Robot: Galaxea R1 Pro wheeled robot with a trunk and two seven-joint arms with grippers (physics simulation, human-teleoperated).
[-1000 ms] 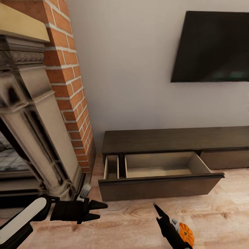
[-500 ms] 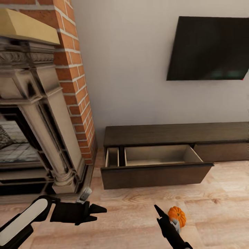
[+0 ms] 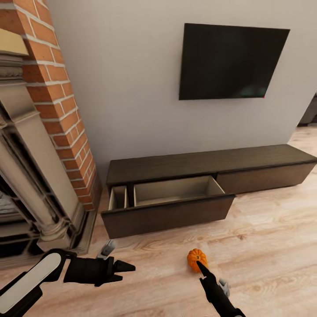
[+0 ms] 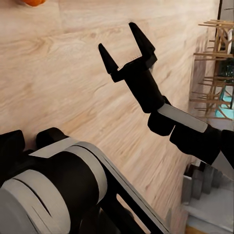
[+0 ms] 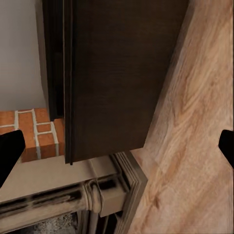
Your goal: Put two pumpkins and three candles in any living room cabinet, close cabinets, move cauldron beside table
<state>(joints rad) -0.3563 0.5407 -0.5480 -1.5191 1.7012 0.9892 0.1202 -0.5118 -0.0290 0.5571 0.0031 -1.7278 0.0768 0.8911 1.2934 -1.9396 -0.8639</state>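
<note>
Your left tool (image 3: 128,271) is hovering low over the wood floor (image 3: 273,246), fingers spread, holding nothing. The cabinet (image 3: 193,165) is sitting against the wall, left drawer (image 3: 169,202) hanging open. One pumpkin (image 3: 196,259) is resting on the floor. Your right tool (image 4: 126,46) is pointing beside it, released and empty.

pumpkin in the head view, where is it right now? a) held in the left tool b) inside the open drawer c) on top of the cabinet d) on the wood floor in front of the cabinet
d: the pumpkin sits on the floor, in front of the cabinet, whose open drawer has no pumpkin in it.
</note>
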